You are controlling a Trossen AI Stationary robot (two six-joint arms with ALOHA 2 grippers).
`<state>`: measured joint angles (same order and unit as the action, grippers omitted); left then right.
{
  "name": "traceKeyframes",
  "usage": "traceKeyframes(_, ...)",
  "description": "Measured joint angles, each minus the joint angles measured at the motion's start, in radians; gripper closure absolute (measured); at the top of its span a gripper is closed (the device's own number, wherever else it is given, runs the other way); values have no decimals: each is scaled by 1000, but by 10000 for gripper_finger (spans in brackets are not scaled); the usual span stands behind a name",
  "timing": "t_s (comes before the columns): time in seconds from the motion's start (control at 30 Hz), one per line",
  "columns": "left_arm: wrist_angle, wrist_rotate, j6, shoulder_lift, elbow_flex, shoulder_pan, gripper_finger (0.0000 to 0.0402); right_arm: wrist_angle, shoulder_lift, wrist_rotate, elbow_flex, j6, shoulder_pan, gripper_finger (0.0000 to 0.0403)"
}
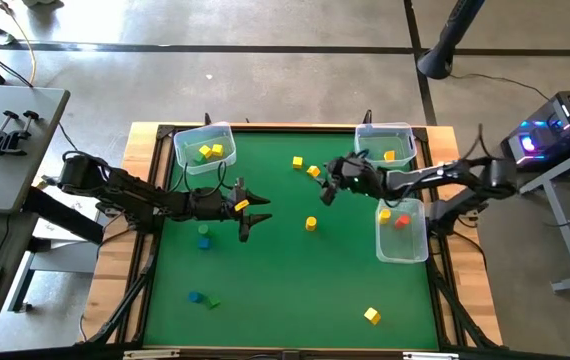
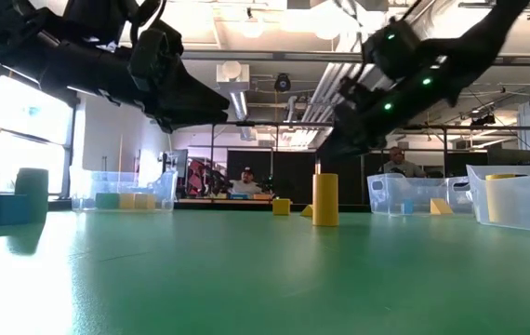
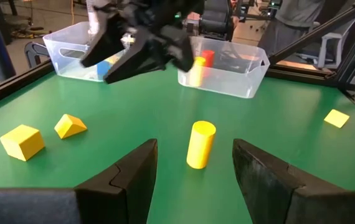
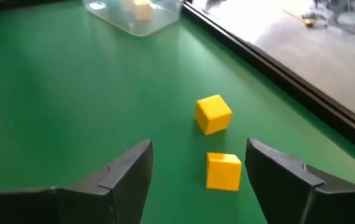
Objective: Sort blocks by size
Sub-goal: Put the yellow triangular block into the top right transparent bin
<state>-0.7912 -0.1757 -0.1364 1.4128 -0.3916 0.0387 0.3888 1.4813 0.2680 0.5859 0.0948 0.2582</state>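
Note:
Small blocks lie scattered on the green table (image 1: 295, 270). Two yellow blocks (image 1: 313, 171) (image 1: 297, 161) rest far of centre, and in the right wrist view they (image 4: 223, 171) (image 4: 213, 114) show just ahead of my right gripper (image 4: 199, 152). It hovers open above them (image 1: 327, 185), touching nothing. A yellow cylinder (image 1: 311, 223) stands upright on its end at mid-table. My left gripper (image 1: 252, 210) is open, left of the cylinder (image 3: 200, 144) and pointing at it from a short way off.
Clear bins stand at the far left (image 1: 205, 147), the far right (image 1: 385, 145) and the right edge (image 1: 402, 230), each with blocks inside. Green (image 1: 203, 228) and blue (image 1: 203, 242) blocks lie under my left arm. More blue and green ones (image 1: 201, 298) and a yellow one (image 1: 372, 315) sit near the front.

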Motion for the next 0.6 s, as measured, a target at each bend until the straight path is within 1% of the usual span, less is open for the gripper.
traceKeyframes(0.13, 0, 0, 0, 0, 0, 0, 206, -69, 89, -11, 86, 9, 35, 144)
traceKeyframes(0.33, 6, 0, 0, 0, 0, 0, 206, -300, 229, -13, 264, 32, 84, 109)
traceKeyframes(0.47, 11, 0, 0, 0, 0, 0, 206, -433, 308, -12, 373, 55, 109, 103)
traceKeyframes(0.6, 17, 0, 0, 0, 0, 0, 206, -510, 382, -14, 439, 62, 127, 103)
